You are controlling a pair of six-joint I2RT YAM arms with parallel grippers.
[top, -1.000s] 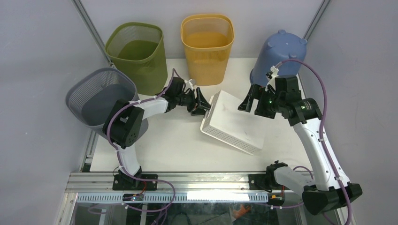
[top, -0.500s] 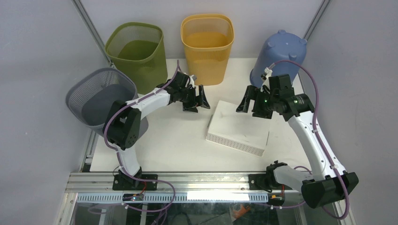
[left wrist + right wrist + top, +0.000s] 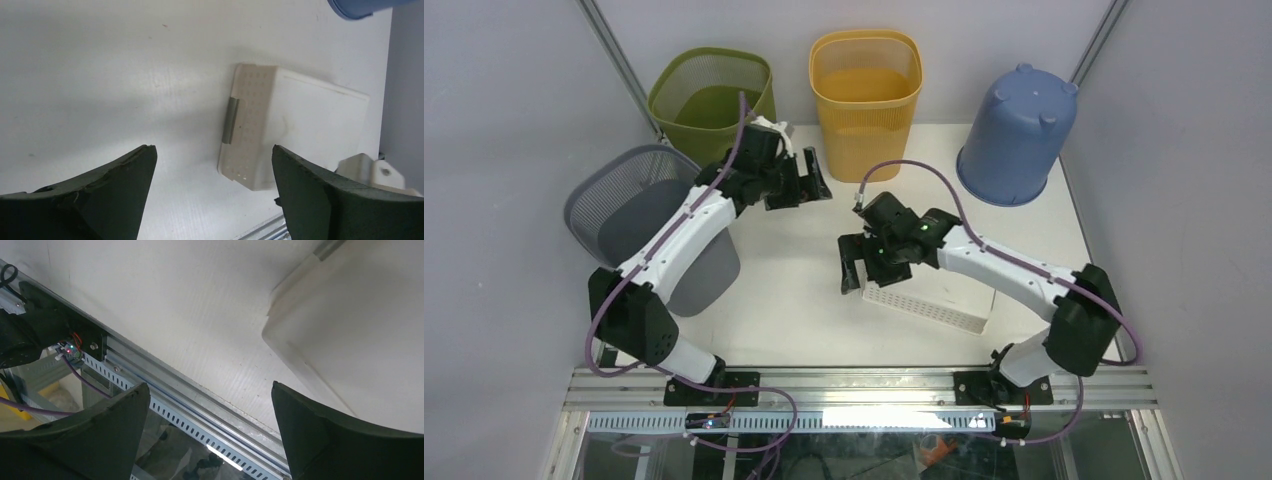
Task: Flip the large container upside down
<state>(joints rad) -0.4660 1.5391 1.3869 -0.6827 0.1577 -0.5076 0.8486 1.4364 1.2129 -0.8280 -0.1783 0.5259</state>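
Note:
The large white perforated container lies flat on the table with its solid bottom facing up, right of centre. It also shows in the left wrist view and the right wrist view. My left gripper is open and empty, raised at the back left, well apart from the container; its wrist view shows table and part of the container beyond the fingers. My right gripper is open and empty above the container's left end; its wrist view shows nothing between the fingers.
A green basket and a yellow basket stand at the back. A blue bucket stands upside down at the back right. A grey mesh basket leans at the left edge. A metal rail runs along the front.
The container went from tilted between both grippers to lying flat, bottom up. My left gripper drew back to the back left. My right gripper swung left over the container's left end.

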